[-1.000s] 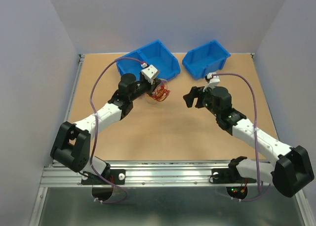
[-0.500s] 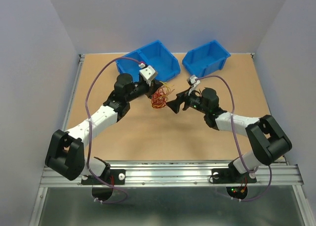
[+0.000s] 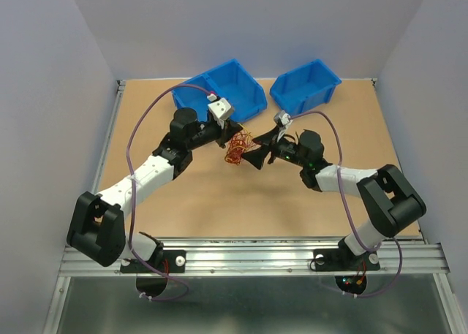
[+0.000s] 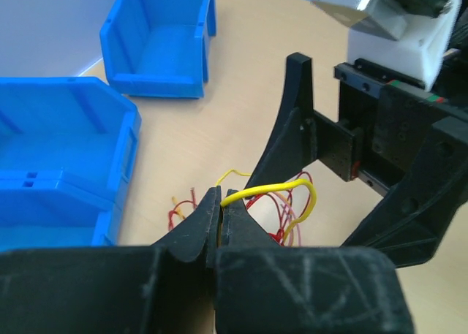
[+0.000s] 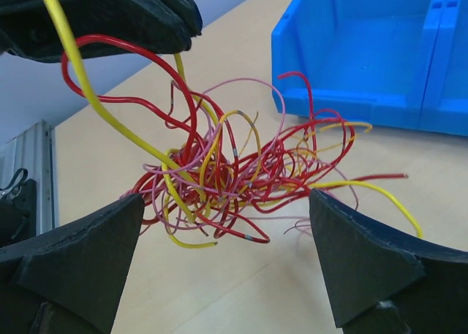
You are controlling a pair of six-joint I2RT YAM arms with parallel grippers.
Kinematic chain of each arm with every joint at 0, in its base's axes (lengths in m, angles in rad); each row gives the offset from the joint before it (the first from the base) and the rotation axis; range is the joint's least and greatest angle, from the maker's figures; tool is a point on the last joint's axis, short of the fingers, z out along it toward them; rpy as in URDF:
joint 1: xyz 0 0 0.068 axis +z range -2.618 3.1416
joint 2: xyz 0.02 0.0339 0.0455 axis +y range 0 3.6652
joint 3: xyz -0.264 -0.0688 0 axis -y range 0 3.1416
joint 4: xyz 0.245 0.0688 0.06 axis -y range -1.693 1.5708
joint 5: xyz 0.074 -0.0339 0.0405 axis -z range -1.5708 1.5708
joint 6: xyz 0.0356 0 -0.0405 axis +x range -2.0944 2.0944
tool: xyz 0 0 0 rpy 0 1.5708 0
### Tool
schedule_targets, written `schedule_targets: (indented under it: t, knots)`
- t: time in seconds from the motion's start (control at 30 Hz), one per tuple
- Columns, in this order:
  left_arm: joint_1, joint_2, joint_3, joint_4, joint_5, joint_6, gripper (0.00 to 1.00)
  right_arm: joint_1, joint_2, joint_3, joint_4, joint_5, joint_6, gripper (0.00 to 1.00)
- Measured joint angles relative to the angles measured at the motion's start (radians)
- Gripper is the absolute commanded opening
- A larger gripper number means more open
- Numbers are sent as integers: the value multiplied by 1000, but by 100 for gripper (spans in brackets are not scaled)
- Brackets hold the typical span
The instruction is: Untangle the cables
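The cables [image 3: 235, 148] are a loose tangle of red, yellow and pink wires hanging well above the table between the two grippers. My left gripper [image 3: 227, 136] is shut on a yellow strand [image 4: 267, 191] and holds the tangle up; its fingertips [image 4: 219, 206] pinch the wire. My right gripper [image 3: 254, 156] is open, its jaws spread wide on either side of the tangle [image 5: 234, 173], just short of it. The left gripper's fingers [image 5: 124, 12] show at the top left of the right wrist view.
Two blue bins stand at the back of the table: a larger one [image 3: 219, 91] behind the left gripper and a smaller one [image 3: 306, 85] to the right. In the right wrist view a bin [image 5: 373, 49] is right behind the tangle. Grey walls enclose the table.
My right gripper has swung left from the table's right half up to the tangle. My left gripper has lifted the tangle slightly and shifted it towards the middle.
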Motion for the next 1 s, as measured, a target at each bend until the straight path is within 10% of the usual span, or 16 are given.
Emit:
schedule_targets:
  t: [0.1,0.27,0.4,0.6,1.0]
  knots:
    - [0,0,7,-3,37,-2,0,6,24,2,6,-10,4,92]
    - [0,0,7,-9,97,-3,0,30,60,14,4,-18,16,42]
    - [0,1,13,-22,121,-2,50,51,63,29,9,-21,18,1]
    - [5,-4,10,16,68,-12,87,56,18,22,-6,27,40,0]
    - [71,-137,-80,172,167,-40,97,56,-266,-13,-90,269,141,1]
